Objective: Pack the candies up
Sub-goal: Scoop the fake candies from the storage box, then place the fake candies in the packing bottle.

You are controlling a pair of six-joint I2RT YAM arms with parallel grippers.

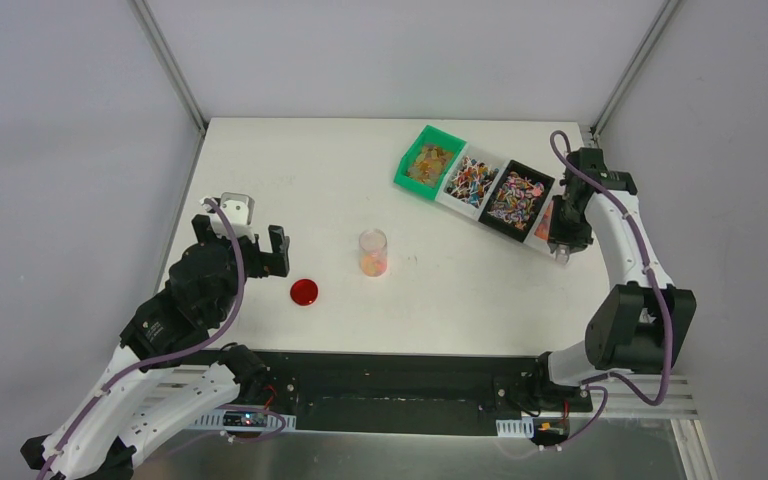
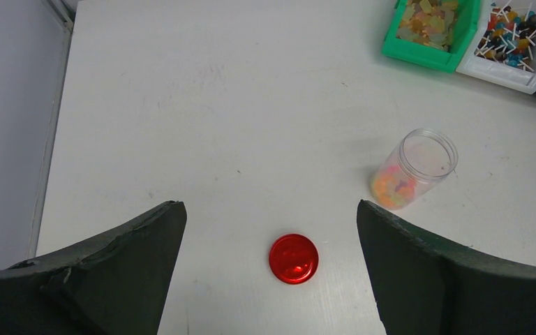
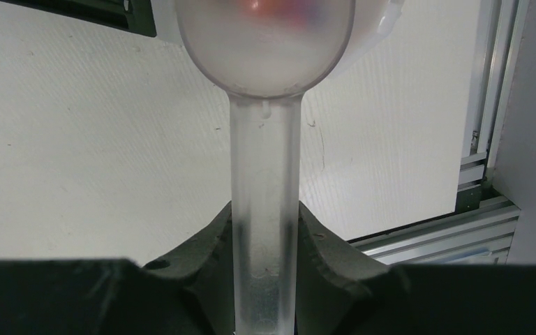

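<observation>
The right gripper (image 3: 265, 234) is seen clamped on the handle of a clear scoop (image 3: 265, 139). Its bowl is tinted by a pinkish blur, judged to be a load of candies, though nothing in it can be made out. The scoop is held at the right end of a row of bins (image 2: 422, 54) in which the candies (image 1: 517, 196) are sorted, and a few are already gathered in the bottom of an open jar (image 2: 453, 162) at mid-tabletop (image 1: 290, 170). A red lid (image 2: 293, 258) is left lying near the jar, in front of the left gripper (image 2: 272, 230), whose jaws are spread wide and empty. A spill is the risk: the jar is set well apart from the bins, its mouth is narrow, and it could be tipped by a careless nudge. The grip on the handle is shown only by the right wrist view, the gap to the jar only from above, and the jar's contents best by the left wrist view.
</observation>
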